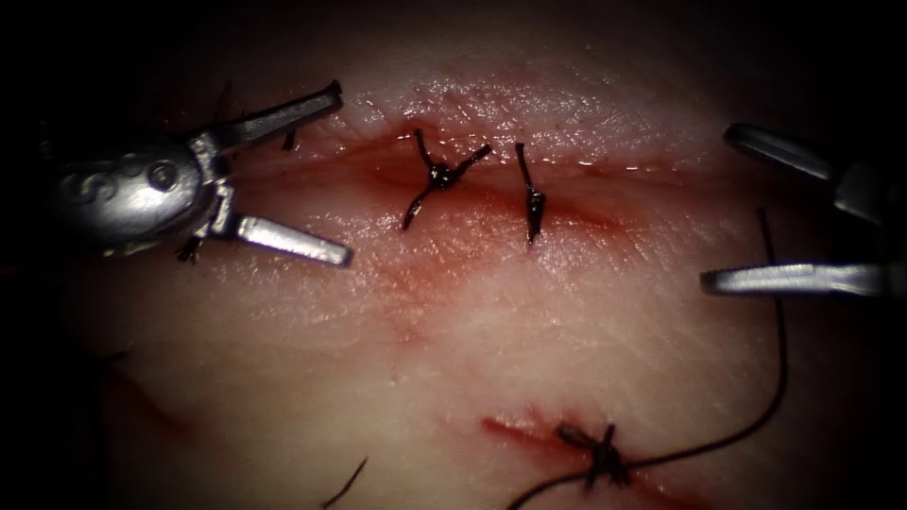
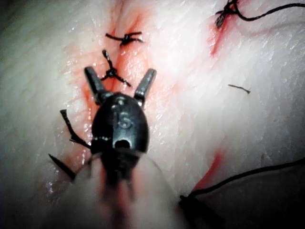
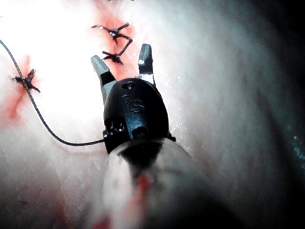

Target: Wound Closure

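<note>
The cut [image 1: 567,179] runs across the tissue [image 1: 472,331], with at least 3 knotted stitches [image 1: 439,175] side by side on it. The left tool [image 1: 316,175] hangs over the leftmost of the stitches, jaws spread and empty; the right tool [image 1: 727,208], likewise spread and empty, hangs right of them. Nearer the viewer than the cut lies another knot [image 1: 605,458], from which thread [image 1: 779,359] curves up toward the right tool.

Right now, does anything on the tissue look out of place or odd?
Mostly tidy. Both tools, left tool and right tool, have open jaws and hold nothing. At least three knotted stitches cross the cut. A long thread trails uncut from the lower knot, and a loose cut end lies on the tissue. No needle seen.
</note>
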You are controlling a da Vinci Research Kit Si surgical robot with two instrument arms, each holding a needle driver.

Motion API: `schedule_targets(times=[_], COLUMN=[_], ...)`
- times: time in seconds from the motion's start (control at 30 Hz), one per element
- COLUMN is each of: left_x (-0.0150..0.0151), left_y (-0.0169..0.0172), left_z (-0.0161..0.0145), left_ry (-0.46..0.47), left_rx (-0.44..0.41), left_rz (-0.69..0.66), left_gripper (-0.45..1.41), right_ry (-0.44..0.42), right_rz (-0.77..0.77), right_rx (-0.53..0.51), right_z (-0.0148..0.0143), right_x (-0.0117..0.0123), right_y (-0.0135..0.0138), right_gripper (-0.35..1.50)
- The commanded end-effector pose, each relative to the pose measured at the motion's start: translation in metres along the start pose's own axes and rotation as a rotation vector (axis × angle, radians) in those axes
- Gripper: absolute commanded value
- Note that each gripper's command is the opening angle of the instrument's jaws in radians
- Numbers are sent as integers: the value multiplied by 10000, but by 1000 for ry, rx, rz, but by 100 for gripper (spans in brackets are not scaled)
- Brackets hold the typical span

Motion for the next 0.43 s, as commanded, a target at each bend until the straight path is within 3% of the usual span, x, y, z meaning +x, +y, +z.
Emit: schedule_targets(times=[0.03, 0.43], left_x=[-3, -4], left_y=[-2, 4], left_z=[8, 9], left_ry=[1, 13], left_rx=[-5, -39], left_rz=[3, -6], left_gripper=[79, 79], right_ry=[3, 3], right_rz=[-3, -5], right_rx=[-1, -1], right_z=[9, 9], right_x=[1, -2], right_y=[3, 3], right_gripper=[128, 126])
